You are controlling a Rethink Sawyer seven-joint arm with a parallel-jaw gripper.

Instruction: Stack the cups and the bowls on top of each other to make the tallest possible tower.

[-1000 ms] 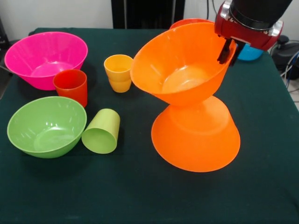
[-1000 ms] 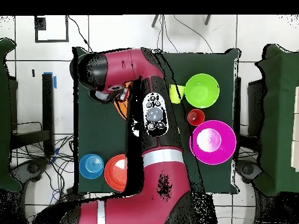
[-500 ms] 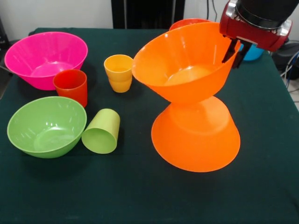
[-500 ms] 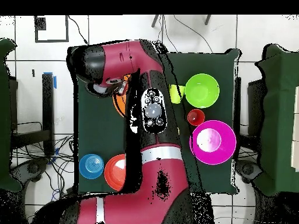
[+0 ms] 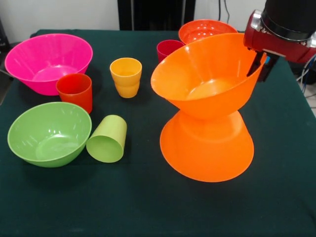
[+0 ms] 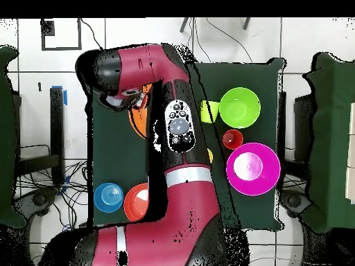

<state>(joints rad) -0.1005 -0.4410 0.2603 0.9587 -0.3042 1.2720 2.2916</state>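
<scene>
front view: magenta cup [image 5: 168, 49] behind tilted bowl [image 5: 207, 74]

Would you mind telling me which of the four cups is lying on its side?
The lime green cup, beside the lime green bowl, lies tipped with its mouth toward the camera. The red-orange cup, yellow-orange cup and magenta-red cup stand upright.

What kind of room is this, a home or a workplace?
Most likely a robotics lab. A red robot arm works at a table covered in dark green cloth, cables trail over a tiled floor, and the plastic bowls and cups look like test props.
</scene>
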